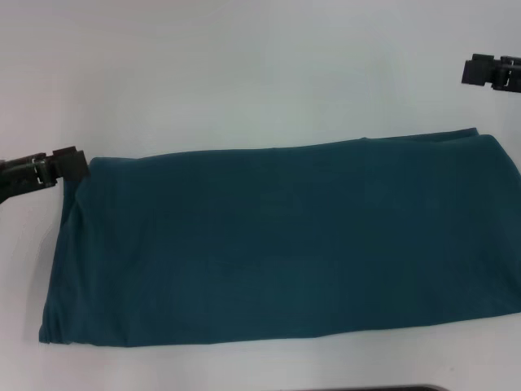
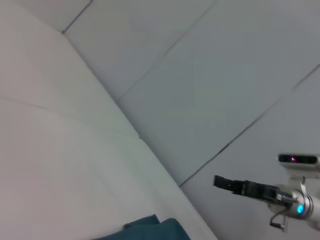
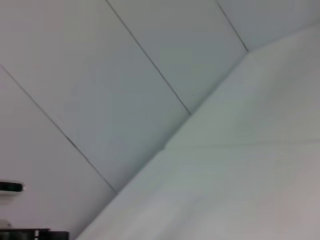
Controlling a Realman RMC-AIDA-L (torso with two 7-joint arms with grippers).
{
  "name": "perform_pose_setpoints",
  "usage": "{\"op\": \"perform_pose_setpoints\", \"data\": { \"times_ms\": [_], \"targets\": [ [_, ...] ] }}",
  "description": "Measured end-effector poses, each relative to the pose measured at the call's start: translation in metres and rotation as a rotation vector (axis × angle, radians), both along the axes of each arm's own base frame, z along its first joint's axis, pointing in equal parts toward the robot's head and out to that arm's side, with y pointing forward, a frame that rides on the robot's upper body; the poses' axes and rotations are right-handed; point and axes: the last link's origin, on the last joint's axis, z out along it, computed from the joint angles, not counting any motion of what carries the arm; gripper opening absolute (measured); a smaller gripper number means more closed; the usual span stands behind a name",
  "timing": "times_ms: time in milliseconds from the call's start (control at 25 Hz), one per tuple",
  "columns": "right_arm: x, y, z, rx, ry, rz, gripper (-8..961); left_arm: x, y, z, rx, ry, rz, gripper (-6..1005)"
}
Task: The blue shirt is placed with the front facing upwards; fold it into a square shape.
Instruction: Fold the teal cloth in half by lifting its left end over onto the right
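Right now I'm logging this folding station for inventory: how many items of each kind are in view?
Blue shirt, folded into a long band on the white table: 1
Grippers, left gripper at the shirt's corner, right gripper off the cloth: 2
Table: 1
Total: 4

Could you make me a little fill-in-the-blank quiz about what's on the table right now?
1. The blue shirt is folded into a long ____ band.
2. The left gripper is at the shirt's far ____ corner.
3. The right gripper is over bare ____, away from the shirt.
4. The table is ____ in colour.

Missing words: rectangular; left; table; white
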Motion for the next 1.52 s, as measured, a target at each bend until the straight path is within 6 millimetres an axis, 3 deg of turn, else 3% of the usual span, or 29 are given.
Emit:
{"op": "perform_pose_setpoints", "data": {
  "times_ms": [280,400,560,960,1520],
  "targets": [
    [0.000,-0.016,-0.036,-0.069,-0.094,0.132,811,-0.005,0.003,-0.010,-0.012,-0.020,0.051,757],
    [-0.002,-0.027,-0.059,-0.038,-0.141,0.279,807,-0.008,0.002,-0.015,-0.006,-0.009,0.033,755],
    [-0.004,-0.034,-0.075,-0.026,-0.161,0.346,807,-0.011,-0.001,-0.023,-0.030,0.020,0.006,751],
    [-0.012,-0.035,-0.086,-0.113,-0.158,0.373,807,-0.016,0.021,-0.044,-0.199,-0.037,0.333,751],
    [-0.021,-0.021,-0.083,-0.189,-0.118,0.232,807,-0.028,0.015,-0.033,-0.244,-0.006,0.391,752]
  ]
}}
